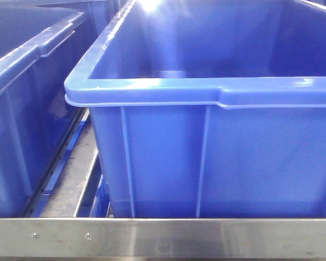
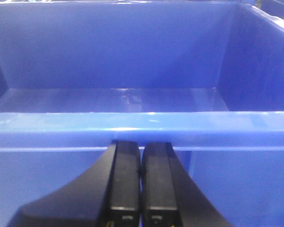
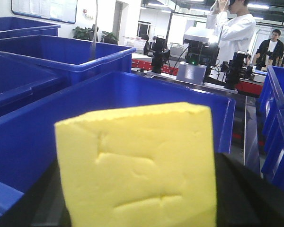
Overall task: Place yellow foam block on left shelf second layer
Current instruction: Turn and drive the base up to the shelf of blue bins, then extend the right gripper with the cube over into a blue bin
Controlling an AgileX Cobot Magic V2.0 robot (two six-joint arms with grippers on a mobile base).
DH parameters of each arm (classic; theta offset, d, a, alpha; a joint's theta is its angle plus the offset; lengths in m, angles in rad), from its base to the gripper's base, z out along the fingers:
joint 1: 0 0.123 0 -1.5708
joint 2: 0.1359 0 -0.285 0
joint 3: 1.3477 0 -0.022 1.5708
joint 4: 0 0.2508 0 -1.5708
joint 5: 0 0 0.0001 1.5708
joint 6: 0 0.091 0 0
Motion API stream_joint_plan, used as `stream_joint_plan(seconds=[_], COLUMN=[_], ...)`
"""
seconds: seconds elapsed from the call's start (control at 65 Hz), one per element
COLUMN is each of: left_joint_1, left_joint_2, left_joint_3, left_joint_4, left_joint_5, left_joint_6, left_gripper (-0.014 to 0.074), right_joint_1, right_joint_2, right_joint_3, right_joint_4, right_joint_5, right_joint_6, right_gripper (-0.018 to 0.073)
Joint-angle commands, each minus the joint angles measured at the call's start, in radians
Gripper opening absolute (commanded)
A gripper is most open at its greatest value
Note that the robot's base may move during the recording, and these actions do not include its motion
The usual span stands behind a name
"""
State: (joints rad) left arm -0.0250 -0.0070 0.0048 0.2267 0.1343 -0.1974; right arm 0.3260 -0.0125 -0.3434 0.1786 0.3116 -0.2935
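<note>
The yellow foam block [image 3: 137, 165] fills the lower middle of the right wrist view, its face creased. My right gripper [image 3: 137, 198] is shut on it; dark fingers [image 3: 236, 194] show on both sides of it. It is held above the near rim of a blue bin [image 3: 132, 90]. My left gripper [image 2: 141, 189] is shut and empty, its two black fingers pressed together just in front of the near rim of an empty blue bin [image 2: 142, 125]. Neither gripper nor the block shows in the front view.
The front view shows a large blue bin [image 1: 217, 92] on a metal shelf rail [image 1: 163, 236], and a second blue bin [image 1: 22, 70] to its left. More blue bins [image 3: 52, 52] stand at left and right in the right wrist view. People and equipment [image 3: 232, 33] stand behind.
</note>
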Motion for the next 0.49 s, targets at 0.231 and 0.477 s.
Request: stream_joint_plan(seconds=[0.231, 0.477], left_joint_1=[-0.007, -0.007], left_joint_2=[-0.014, -0.014], left_joint_3=[0.026, 0.026], left_joint_4=[-0.003, -0.003], left_joint_5=[-0.087, -0.087], left_joint_6=[-0.004, -0.004], left_gripper=[0.0136, 0.0136], right_joint_1=[-0.005, -0.004], right_joint_2=[0.134, 0.572], right_joint_3=[-0.105, -0.396], right_joint_4=[0.007, 0.008], right_joint_5=[-0.073, 0.043], right_joint_6=[-0.001, -0.001], right_gripper=[0.0270, 0.0270])
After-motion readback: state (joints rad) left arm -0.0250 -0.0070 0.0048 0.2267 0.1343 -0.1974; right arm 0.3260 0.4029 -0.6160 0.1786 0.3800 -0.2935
